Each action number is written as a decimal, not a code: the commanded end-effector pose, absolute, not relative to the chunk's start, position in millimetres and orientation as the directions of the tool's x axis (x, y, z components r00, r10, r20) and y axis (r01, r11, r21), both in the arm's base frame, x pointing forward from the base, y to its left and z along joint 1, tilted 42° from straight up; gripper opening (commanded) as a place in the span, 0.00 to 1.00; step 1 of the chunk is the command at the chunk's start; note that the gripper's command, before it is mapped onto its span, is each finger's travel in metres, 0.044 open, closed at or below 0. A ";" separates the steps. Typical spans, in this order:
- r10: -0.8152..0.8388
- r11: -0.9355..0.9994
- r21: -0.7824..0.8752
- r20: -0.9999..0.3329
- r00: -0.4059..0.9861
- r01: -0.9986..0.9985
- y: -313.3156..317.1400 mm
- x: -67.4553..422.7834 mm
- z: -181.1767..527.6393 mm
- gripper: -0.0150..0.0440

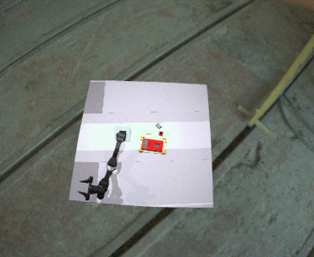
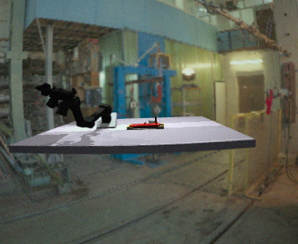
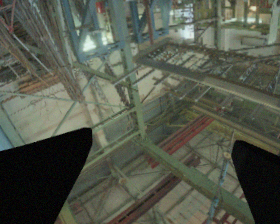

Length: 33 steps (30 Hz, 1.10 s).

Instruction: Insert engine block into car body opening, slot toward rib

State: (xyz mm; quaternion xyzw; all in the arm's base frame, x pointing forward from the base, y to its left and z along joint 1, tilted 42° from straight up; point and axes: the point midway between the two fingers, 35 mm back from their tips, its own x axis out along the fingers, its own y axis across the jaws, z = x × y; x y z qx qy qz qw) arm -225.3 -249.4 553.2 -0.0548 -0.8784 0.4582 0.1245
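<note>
The red car body [image 1: 151, 150] [image 2: 140, 125] lies flat on the table between yellow corner pieces. A grey patch [image 1: 145, 144] shows in its left part and a darker one [image 1: 157, 144] right of its middle. A small grey and dark piece [image 1: 158, 126] is behind the car body. It is too small to tell which of these is the engine block; the slot and rib cannot be made out. My gripper [image 1: 83, 188] [image 2: 41, 87] [image 3: 163, 142] is open and empty, raised high at the table's front left, far from the car body and pointing away from it.
A small red piece [image 1: 161, 133] lies just behind the car body. A thin dark upright [image 2: 156, 119] stands near it. My arm's base is on a pale plate [image 1: 128, 134] left of the car body. The table's front edge [image 2: 131, 148] runs below the arm.
</note>
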 end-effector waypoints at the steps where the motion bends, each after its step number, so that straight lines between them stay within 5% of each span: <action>1: 0.210 0.574 -0.819 0.168 -0.963 -0.018 -249.4 -225.3 553.2 0.98; 33: 0.487 0.316 -0.871 0.488 -0.724 -0.375 -12.5 -143.3 658.6 1.00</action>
